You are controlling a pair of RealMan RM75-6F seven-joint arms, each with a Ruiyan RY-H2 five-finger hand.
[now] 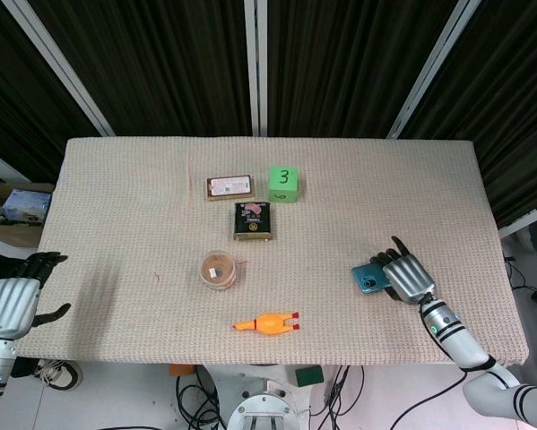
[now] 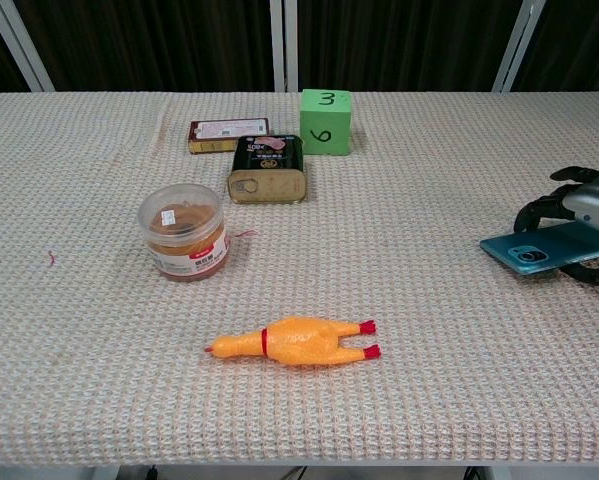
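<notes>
Far left, off the edge of the desk: left robot hand, released, fingers apart, nothing in it, seen only from the head view. On the woven cloth, moving right: round clear tub with brown contents and a red-labelled band, upright. Behind it, flat red-and-white packet lying near the far side. Just beside that, dark tin lying flat, ring-pull end toward the front. Next along, green cube marked 3 on top and 6 on the front face, close to the tin's far corner. Nearer the front edge, yellow rubber chicken on its side, red feet pointing right, well apart from the tub. Far right: teal phone, camera end pointing left, its left end showing free. Right robot hand grasping the phone, fingers curled over its top, thumb below.
</notes>
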